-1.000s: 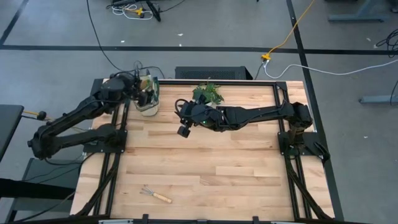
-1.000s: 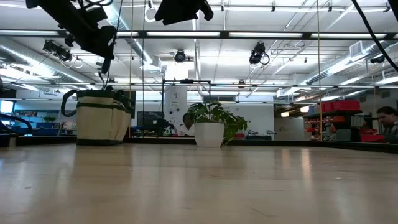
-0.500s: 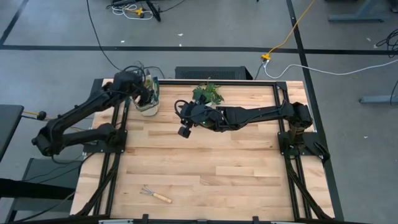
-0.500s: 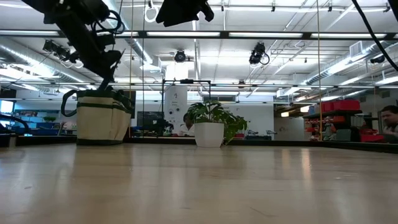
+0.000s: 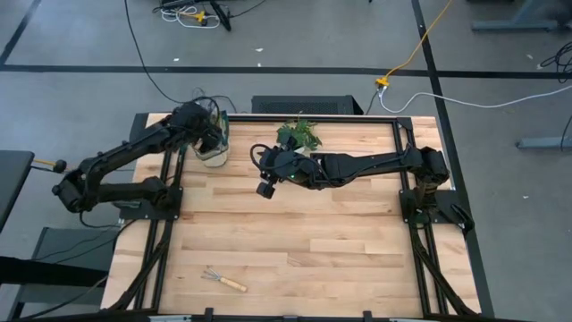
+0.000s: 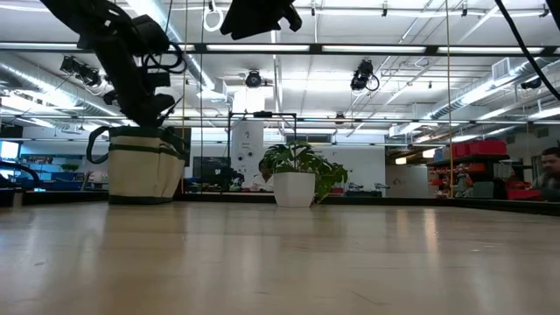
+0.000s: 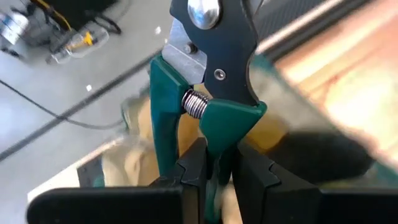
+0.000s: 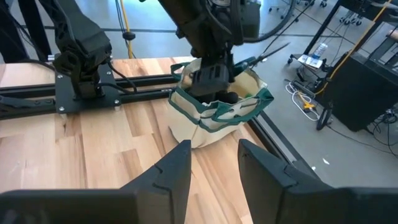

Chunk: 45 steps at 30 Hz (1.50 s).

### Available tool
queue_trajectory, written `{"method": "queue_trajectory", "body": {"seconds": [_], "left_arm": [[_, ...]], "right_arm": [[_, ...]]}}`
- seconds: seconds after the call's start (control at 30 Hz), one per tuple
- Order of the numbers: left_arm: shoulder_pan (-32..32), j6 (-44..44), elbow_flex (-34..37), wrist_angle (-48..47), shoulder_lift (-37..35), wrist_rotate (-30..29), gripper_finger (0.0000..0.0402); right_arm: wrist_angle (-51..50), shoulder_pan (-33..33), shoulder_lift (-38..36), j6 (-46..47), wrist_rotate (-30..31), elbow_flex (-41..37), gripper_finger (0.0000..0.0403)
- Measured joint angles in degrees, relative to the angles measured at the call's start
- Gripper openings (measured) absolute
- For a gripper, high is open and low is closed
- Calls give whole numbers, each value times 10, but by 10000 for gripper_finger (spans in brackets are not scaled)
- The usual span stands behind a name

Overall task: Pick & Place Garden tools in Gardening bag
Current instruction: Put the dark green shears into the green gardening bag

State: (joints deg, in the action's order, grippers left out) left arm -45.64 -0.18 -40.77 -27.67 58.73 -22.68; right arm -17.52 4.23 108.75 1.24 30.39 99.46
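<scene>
Left gripper (image 7: 216, 171), fingers clamping the pruning shears (image 7: 208, 93), hovers over the gardening bag (image 8: 214, 115); next, lower and release. Right gripper (image 8: 214, 165), fingers part open, waits beside the bag.

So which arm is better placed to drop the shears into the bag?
The left. Its gripper is shut on the shears, right above the bag. The right gripper is open, empty, mid-table.

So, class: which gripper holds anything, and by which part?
The left gripper holds the teal-handled pruning shears by one teal handle, over the beige canvas bag. The right gripper is open and empty.
</scene>
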Motion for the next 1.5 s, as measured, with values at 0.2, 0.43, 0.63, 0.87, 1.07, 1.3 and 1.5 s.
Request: {"method": "queue_trajectory", "body": {"seconds": [0.2, 0.43, 0.63, 0.87, 1.07, 1.3, 1.5], "left_arm": [[-1, -19, 0, -44, 11, 8, 58], [-12, -39, 0, -59, 8, 46, 58], [-32, -37, 0, -89, 8, 51, 58], [-61, -36, 0, -94, 8, 83, 58], [-67, -37, 0, -82, 9, 104, 58], [-66, -55, 0, -65, 9, 144, 118], [-67, -56, 0, -64, 9, 142, 128]], "right_arm": [[-8, 0, 0, 9, 0, 0, 132], [-8, 0, 0, 11, 1, 0, 132], [-8, 0, 0, 11, 0, 0, 132], [-8, 0, 0, 11, 1, 0, 132], [-8, 0, 0, 11, 1, 0, 132], [-8, 0, 0, 11, 1, 0, 132], [-8, 0, 0, 11, 2, 0, 132]]}}
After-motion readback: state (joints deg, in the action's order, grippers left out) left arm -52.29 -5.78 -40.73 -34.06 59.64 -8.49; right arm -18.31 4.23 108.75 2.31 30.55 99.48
